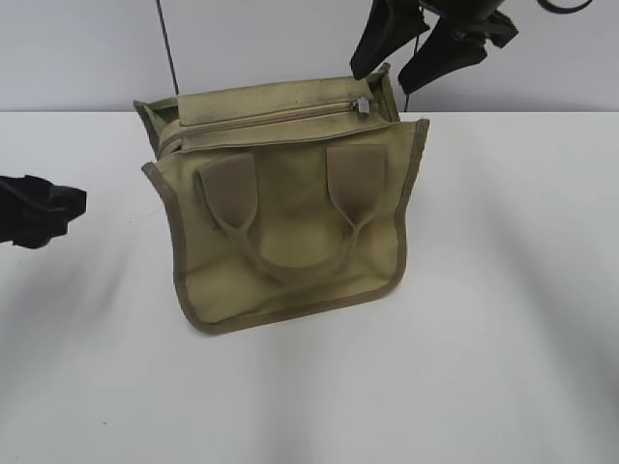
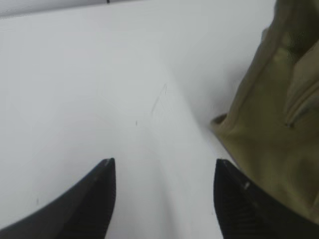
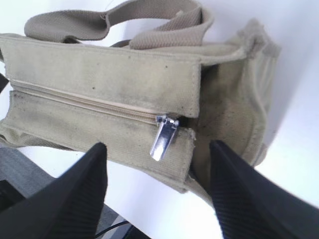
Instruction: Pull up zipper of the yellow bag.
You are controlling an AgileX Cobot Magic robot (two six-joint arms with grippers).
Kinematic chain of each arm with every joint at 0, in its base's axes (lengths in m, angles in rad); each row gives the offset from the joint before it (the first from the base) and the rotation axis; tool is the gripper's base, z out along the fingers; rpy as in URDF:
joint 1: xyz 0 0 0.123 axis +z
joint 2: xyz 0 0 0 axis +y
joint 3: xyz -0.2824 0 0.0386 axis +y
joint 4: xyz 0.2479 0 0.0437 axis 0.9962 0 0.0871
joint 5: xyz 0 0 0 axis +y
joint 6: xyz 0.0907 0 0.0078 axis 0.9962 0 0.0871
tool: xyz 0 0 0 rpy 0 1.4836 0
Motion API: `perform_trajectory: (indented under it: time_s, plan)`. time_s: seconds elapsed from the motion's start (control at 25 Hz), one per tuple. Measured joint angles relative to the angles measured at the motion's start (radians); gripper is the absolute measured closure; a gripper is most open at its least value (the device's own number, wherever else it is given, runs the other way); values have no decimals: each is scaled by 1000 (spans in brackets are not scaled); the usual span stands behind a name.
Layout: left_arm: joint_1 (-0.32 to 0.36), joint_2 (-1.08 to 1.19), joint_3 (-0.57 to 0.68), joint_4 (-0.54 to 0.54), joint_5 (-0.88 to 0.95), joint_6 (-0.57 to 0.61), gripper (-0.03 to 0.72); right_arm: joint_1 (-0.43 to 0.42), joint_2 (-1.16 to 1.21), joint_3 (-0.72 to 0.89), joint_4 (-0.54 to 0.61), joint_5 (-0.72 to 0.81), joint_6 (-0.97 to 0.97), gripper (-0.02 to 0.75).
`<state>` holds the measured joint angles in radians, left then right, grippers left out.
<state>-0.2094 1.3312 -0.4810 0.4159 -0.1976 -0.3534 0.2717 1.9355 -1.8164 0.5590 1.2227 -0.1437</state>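
while the boxy khaki-yellow canvas bag (image 1: 285,217) sits near the middle of the plain white counter (image 1: 503,338), both arms are off it. the bag's front face, with darker olive edge trim and two fabric handle patches joined by a looped strap, tips toward the exterior camera. its narrow top panel faces up and back.

zipper (image 3: 94,106): a thin pale line of teeth across the top panel. its small silver metal pull tab (image 3: 164,137) sits at the end of the line nearest the right arm, lying on the panel just short of its edge. in the right wrist view the teeth to the left of the slider look joined; a short dark gap shows just past the slider.

right tool (image 1: 395,66): black, raised above and just behind the bag's top right corner in the exterior view. fingers spread, nothing between them. in the right wrist view the pull tab lies between the two fingertips but beyond them, untouched.

left tool (image 2: 164,167): low over the counter at the left edge of the exterior view, well apart from the bag there. fingers spread and empty. the left wrist view is blurred; the bag's side seems to lie just beside the right-hand finger (image 2: 239,209), contact not determinable.
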Motion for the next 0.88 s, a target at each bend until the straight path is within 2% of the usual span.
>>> perform_trajectory:
  time_s: [0.12,0.32,0.48,0.56,0.72,0.88]
  plan:
    - [-56,0,0,-79,170,-12,196,25,-36,-12,-121,0,10,232]
    - [-116,0,-27,-222,554,21,184,106,-106,-12,-328,0,26,225]
    - [-121,0,-148,-444,909,297,211,186,-192,-12,-442,0,30,225]
    - [-122,-10,-217,-527,1045,367,230,222,-247,-8,-488,0,35,225]
    - [-123,-97,-326,-573,1222,404,239,267,-404,92,-551,-3,58,225]
    - [-123,-293,-344,-560,1294,408,239,273,-648,351,-568,-3,96,225]
